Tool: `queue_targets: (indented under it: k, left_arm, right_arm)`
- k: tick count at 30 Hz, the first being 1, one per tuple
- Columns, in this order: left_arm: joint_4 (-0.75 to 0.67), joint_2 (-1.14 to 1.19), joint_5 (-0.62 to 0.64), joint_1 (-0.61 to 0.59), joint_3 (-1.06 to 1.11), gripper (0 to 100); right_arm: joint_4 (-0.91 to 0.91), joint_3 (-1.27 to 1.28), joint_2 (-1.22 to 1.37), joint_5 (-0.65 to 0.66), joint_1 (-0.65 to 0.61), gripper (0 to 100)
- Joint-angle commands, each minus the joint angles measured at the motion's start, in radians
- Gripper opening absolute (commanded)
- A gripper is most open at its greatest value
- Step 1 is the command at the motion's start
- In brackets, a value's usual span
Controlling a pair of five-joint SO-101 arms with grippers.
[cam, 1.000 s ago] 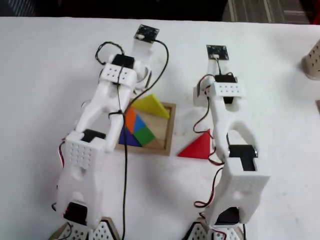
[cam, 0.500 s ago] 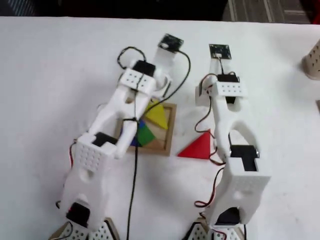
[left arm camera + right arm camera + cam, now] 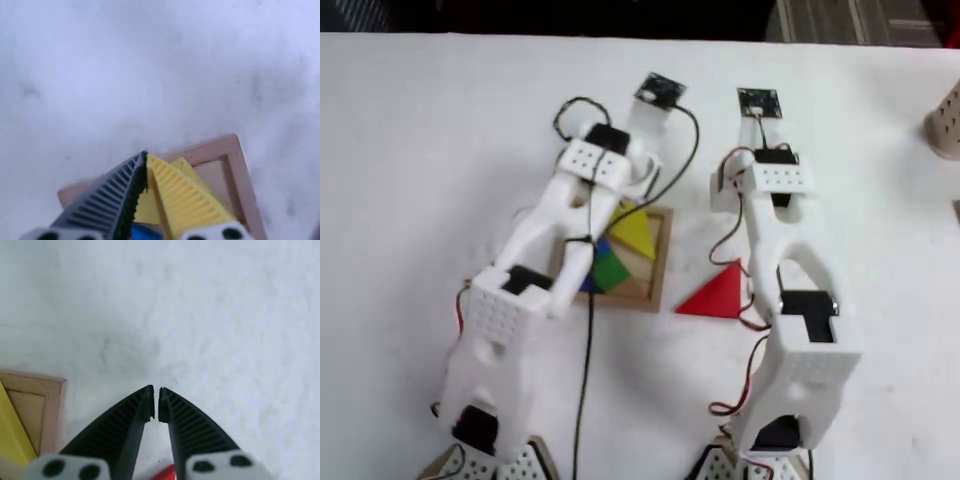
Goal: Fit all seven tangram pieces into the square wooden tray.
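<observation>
My left gripper (image 3: 146,162), fingers together and empty, hangs over the yellow piece (image 3: 634,233) inside the tray (image 3: 661,262); the right gripper (image 3: 155,402) is likewise closed on nothing. Next, I judge, I must open over the red triangle (image 3: 716,294) lying beside the tray.

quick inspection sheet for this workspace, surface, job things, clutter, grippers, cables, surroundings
surface: white table, no spills seen
job's things: tray holds a yellow piece, a green piece and a blue piece; red triangle lies on the table beside the tray
clutter: pale holed object at the table edge
grippers: left gripper shut, above the tray rim; right gripper shut, above bare table
cables: black cable runs along the left arm; red and black wires on the right arm
surroundings: dark floor beyond the table
</observation>
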Motion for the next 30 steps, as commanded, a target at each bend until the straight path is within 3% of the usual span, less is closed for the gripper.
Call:
queue_targets:
  k: [1,12,17,21,24,30]
  left_arm:
    - [-0.008,-0.176,0.005,-0.012,0.117,2]
    - [-0.321,-0.713,0.006,-0.007,0.864,2]
    - [-0.483,-0.832,0.011,0.001,1.138,2]
    - [-0.502,-0.875,0.017,-0.107,1.204,2]
    - [-0.505,-0.889,0.092,-0.239,1.215,2]
    - [-0.603,-0.888,0.157,-0.443,1.212,2]
  right_arm:
    - [0.018,-0.044,-0.018,0.011,-0.008,1.6]
    - [0.030,-0.046,-0.012,0.006,-0.068,1.6]
    - [0.001,-0.084,-0.008,0.002,-0.131,1.6]
    - [-0.002,-0.124,0.002,0.000,-0.176,1.8]
    - [0.018,-0.166,0.045,-0.011,-0.223,2.5]
    - [0.208,-0.348,0.145,-0.003,-0.312,20.8]
